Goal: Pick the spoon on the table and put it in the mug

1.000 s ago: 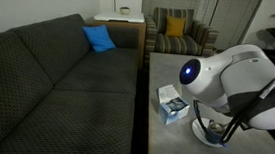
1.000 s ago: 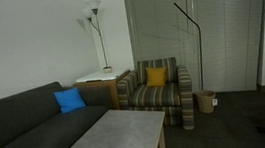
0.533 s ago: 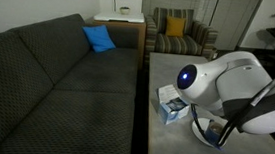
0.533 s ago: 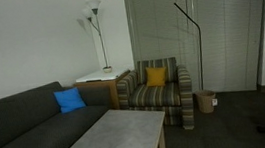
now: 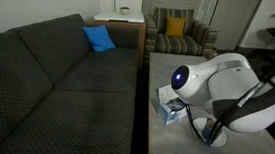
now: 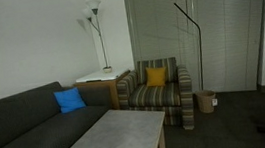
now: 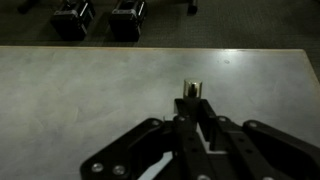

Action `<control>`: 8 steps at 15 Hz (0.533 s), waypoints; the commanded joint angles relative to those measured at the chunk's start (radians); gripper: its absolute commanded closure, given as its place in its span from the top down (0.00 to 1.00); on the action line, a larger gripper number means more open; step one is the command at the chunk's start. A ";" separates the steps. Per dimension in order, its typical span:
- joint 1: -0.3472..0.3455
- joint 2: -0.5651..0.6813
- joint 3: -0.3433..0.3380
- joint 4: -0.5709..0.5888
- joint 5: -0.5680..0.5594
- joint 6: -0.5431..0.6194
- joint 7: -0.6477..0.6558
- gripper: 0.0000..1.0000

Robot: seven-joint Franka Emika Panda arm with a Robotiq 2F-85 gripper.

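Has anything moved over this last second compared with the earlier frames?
In an exterior view the arm dipped lower and leaned toward the box, above the saucer. No grasp or release shows; the gripper stays nearly shut, most likely on something. The box, saucer, sofa and blue cushion stayed put.

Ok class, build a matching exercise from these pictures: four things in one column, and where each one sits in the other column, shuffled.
Things:
1 blue cushion
2 yellow cushion
3 white-and-blue box
4 small bin

Places:
A on the striped armchair
B on the grey table
C beside that armchair
D on the dark sofa

Pairs: 1-D, 2-A, 3-B, 4-C
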 commanded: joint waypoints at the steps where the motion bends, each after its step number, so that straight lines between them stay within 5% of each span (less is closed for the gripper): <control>1: -0.006 0.040 0.020 0.063 -0.005 -0.030 -0.038 0.42; 3: -0.006 0.042 0.021 0.069 -0.005 -0.030 -0.038 0.47; 8: -0.003 0.036 0.020 0.066 -0.009 -0.025 -0.029 0.84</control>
